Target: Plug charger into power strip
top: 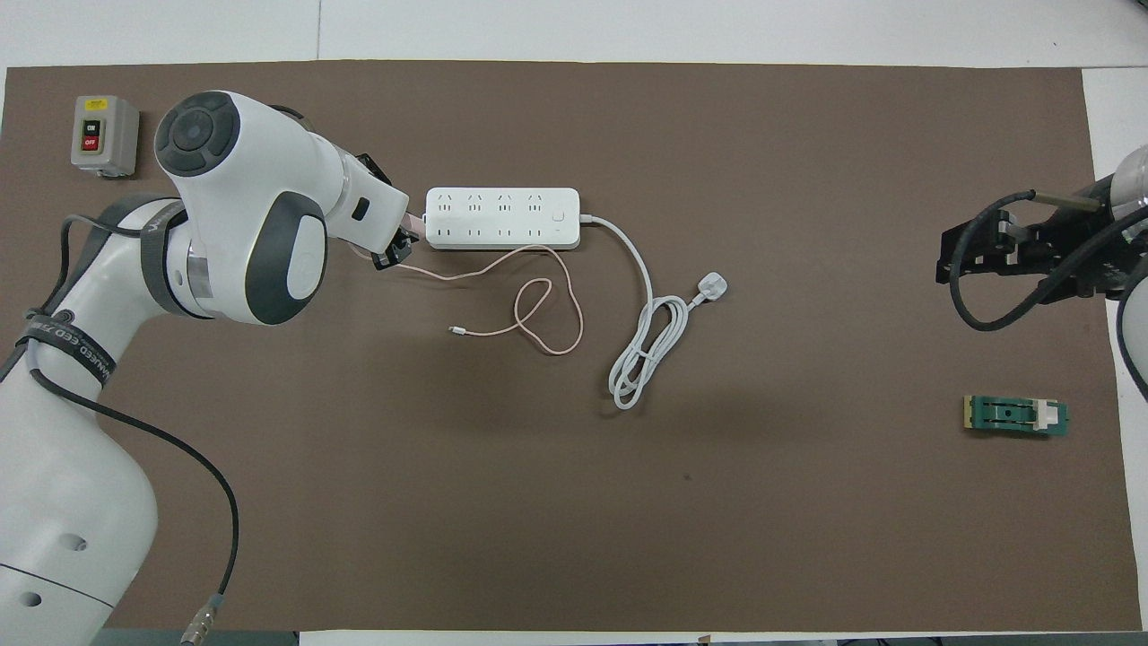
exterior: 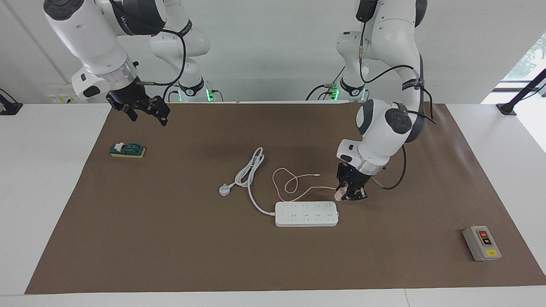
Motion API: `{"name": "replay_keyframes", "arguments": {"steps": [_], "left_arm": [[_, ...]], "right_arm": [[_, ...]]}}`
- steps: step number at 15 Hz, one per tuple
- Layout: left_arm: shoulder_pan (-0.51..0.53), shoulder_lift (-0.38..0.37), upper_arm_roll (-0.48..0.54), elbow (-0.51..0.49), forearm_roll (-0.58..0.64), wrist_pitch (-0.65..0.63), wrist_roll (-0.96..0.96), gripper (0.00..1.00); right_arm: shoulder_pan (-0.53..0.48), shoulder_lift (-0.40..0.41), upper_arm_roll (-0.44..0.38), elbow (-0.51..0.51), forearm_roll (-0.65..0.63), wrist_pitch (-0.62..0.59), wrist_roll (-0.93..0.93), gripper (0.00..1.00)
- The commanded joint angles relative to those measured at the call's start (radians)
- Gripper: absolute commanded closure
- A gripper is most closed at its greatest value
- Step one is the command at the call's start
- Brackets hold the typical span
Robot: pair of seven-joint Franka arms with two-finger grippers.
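Observation:
The white power strip (exterior: 306, 214) (top: 502, 218) lies flat in the middle of the brown mat. My left gripper (exterior: 349, 194) (top: 399, 244) points down and is shut on the pale pink charger (exterior: 339, 195) (top: 416, 222). It holds the charger low, just off the strip's end toward the left arm's end of the table. The prongs are hidden. The thin pink cable (exterior: 290, 185) (top: 538, 305) trails in loops on the mat, nearer to the robots than the strip. My right gripper (exterior: 145, 108) (top: 987, 256) is open and empty, raised over the mat's edge at the right arm's end.
The strip's thick white cord and three-pin plug (exterior: 224, 189) (top: 711, 287) lie coiled beside the pink cable. A grey switch box (exterior: 482, 243) (top: 105, 135) stands at the mat's corner at the left arm's end. A small green block (exterior: 127, 150) (top: 1016, 416) lies below the right gripper.

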Motion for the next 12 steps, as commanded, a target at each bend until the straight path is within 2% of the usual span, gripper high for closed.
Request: {"name": "replay_keyframes", "arguments": {"steps": [1,6,12], "left_arm": [[-0.029,0.052,0.011,0.076,0.07,0.011,0.027,1.0],[-0.08,0.08,0.012,0.104,0.063,0.006,0.002,1.0],[-0.08,0.097,0.014,0.107,0.178,-0.004,0.002,1.0]], "right_arm": [[-0.023,-0.016,0.012,-0.033,-0.034,0.042,-0.158,0.0],[-0.028,-0.013,0.012,-0.031,-0.09,0.049,-0.205,0.0],[-0.035,-0.015,0.013,-0.034,-0.084,0.061,-0.128,0.0]]}}
